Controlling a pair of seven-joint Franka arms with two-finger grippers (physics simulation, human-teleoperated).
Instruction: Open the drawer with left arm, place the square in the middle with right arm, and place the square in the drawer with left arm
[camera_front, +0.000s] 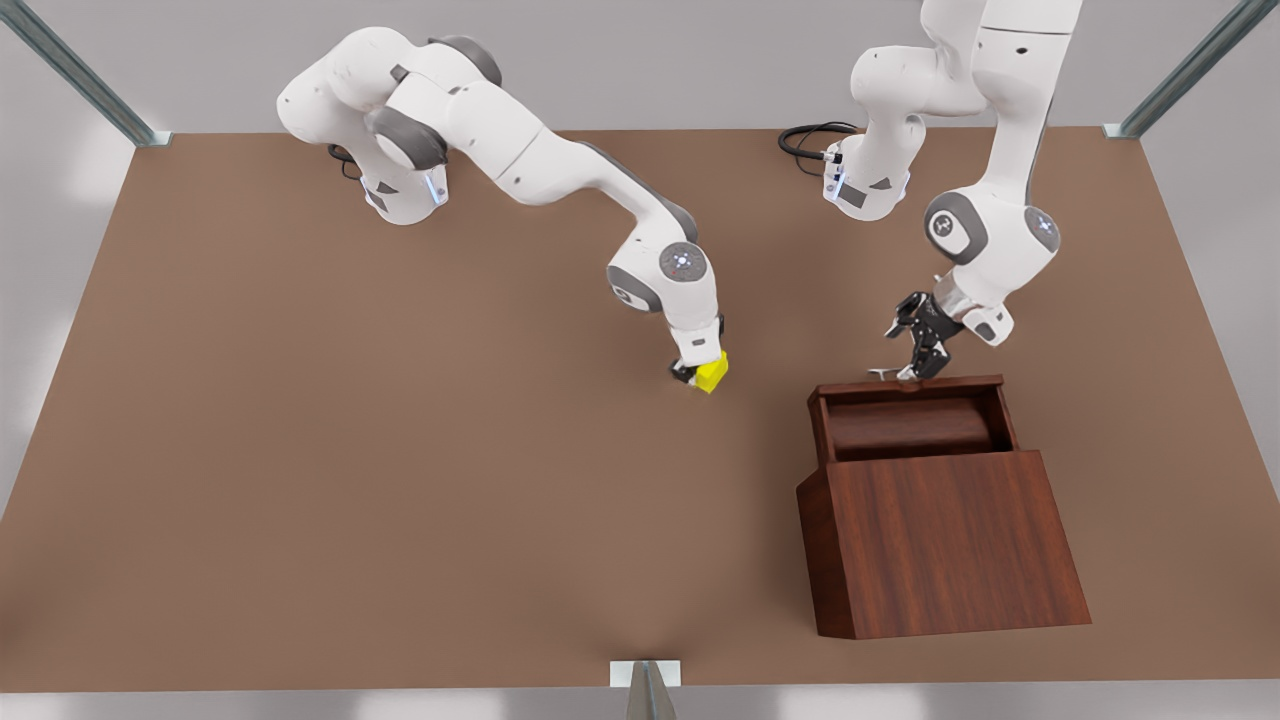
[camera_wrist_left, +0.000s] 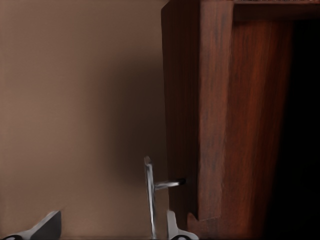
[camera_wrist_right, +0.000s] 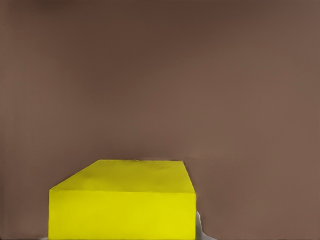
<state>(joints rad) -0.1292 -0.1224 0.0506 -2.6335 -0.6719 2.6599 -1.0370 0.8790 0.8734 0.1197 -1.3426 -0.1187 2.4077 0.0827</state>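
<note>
The drawer (camera_front: 905, 386) of the dark wood cabinet (camera_front: 950, 540) is pulled out towards the far side, and its inside is bare. My left gripper (camera_front: 912, 370) hangs at the drawer's silver bar handle (camera_front: 882, 372), on the front view's right. Its fingers are open, with the handle (camera_wrist_left: 149, 195) between them (camera_wrist_left: 110, 227) and close to one fingertip (camera_wrist_left: 172, 227). My right gripper (camera_front: 698, 372) sits near the table's middle, shut on the yellow square (camera_front: 713, 373). The square (camera_wrist_right: 122, 205) is at or just above the tabletop.
Both arm bases stand at the far edge, with a black cable (camera_front: 810, 138) beside the one on the front view's right. Metal frame posts (camera_front: 1180, 75) rise at the table's corners. Bare brown tabletop (camera_front: 350, 450) spreads over the front view's left half.
</note>
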